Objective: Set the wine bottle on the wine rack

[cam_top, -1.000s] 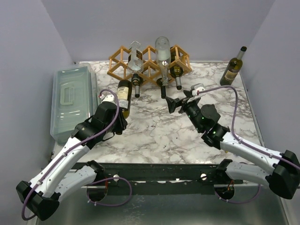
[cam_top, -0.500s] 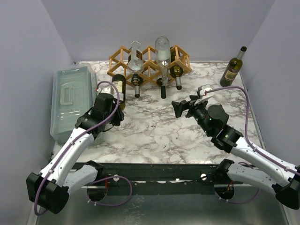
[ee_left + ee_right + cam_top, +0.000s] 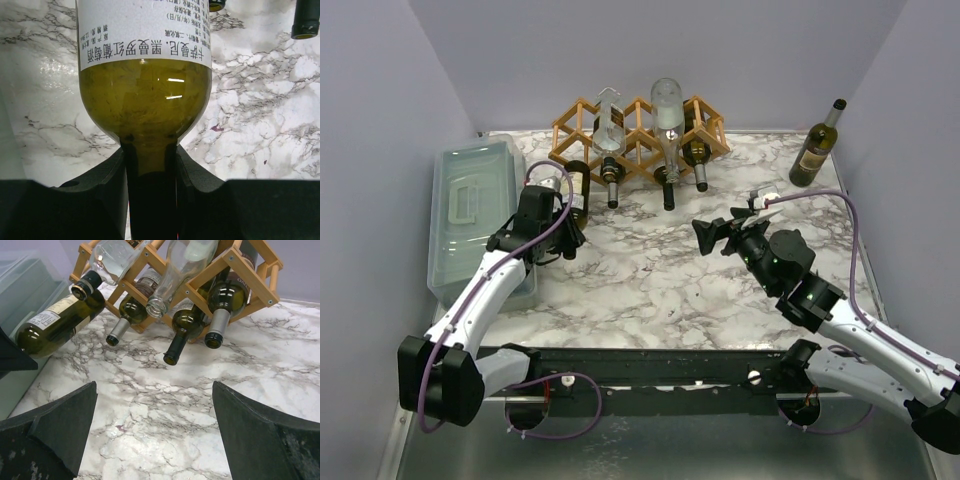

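The marble table [image 3: 650, 290] carried the wine rack [image 3: 582, 122] along its far edge, its cells already filled with several bottles, necks pointing out toward the arms; a grey-green lidded box [image 3: 470, 215] lay to the left of the rack, and a spare bottle [image 3: 817, 145] stood upright well to its right. The left gripper [image 3: 150, 175] pinched the wine bottle [image 3: 572, 190] by the neck, a pad on each side of the glass; the bottle lay nearly level, base pointing at the rack's left end and just in front of it (whether the base had entered a cell could not be told). The right gripper [image 3: 155, 435] hung empty with its jaws spread wide, out in front of the rack's right half.

The step in hand looked to be the insertion; doing it well would mean lining the bottle's axis with the free cell at the rack's left end, pushing base-first and slowly; clearing the neighbouring neck that juts from the rack; letting go only once the body rested on the sticks, since smooth glass held by the neck could swing.
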